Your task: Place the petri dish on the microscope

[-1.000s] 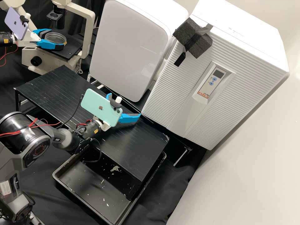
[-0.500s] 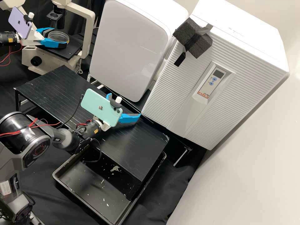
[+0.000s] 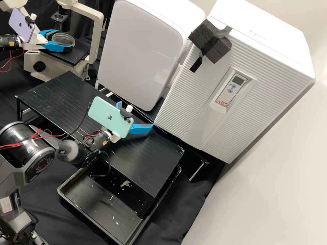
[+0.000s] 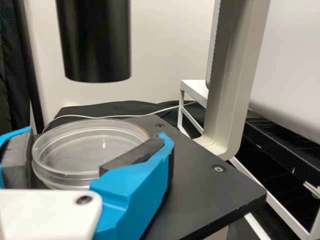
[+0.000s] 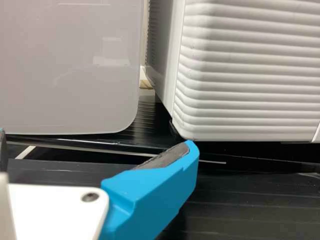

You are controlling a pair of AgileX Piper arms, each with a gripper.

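Observation:
Over the black stage (image 3: 79,54) of the microscope (image 3: 96,37), my left gripper (image 3: 63,40) is shut on the clear petri dish (image 3: 63,38). The left wrist view shows the dish (image 4: 90,150) between the pads of my left gripper (image 4: 95,142), beside the dark cylinder (image 4: 95,40) that hangs above the stage (image 4: 200,185). Whether its underside touches the stage cannot be told. My right gripper (image 3: 136,114) stands open above the black rack, holding nothing. In the right wrist view, the same gripper (image 5: 95,150) has its fingers wide apart.
The black rack (image 3: 54,98) lies in front of two white appliances, one smooth (image 3: 139,51) and one ribbed (image 3: 194,112). Below the rack's near end is a black tray (image 3: 78,207). The microscope's pale upright (image 4: 235,75) rises beside the stage.
My left gripper has moved a short way to the right in the high view, carrying the dish farther over the stage. My right gripper has kept still, open.

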